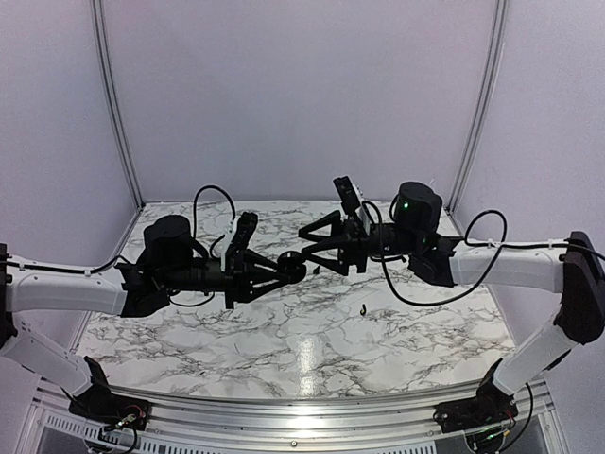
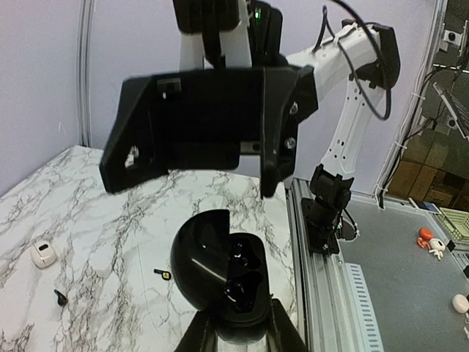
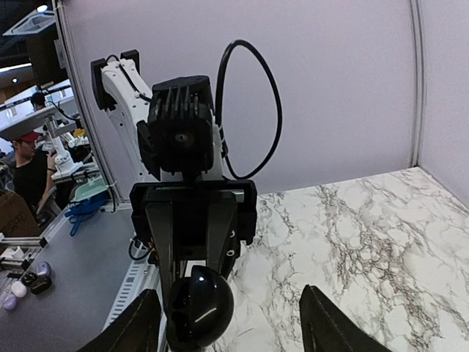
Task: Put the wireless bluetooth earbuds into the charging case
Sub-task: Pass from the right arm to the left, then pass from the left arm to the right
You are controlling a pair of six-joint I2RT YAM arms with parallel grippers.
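Note:
The black charging case [image 2: 196,258] hangs above the table with its lid swung open. My left gripper [image 2: 238,331] is shut on its lower end. Glossy black shapes show in both sockets [image 2: 244,271]; I cannot tell whether an earbud sits there. From above, the case [image 1: 292,270] is at the table's middle, and my right gripper [image 1: 308,244] hovers just beyond it, open and holding nothing. In the right wrist view the case [image 3: 199,306] sits between my spread right fingers [image 3: 135,328]. One hook-shaped black earbud [image 1: 364,309] lies on the marble nearer the front.
A small white object [image 2: 44,254], a small black hooked piece [image 2: 60,297] and a short black stick with a yellow tip [image 2: 164,275] lie on the marble table [image 1: 284,350]. An aluminium rail [image 1: 302,411] runs along the near edge. Purple walls close in three sides.

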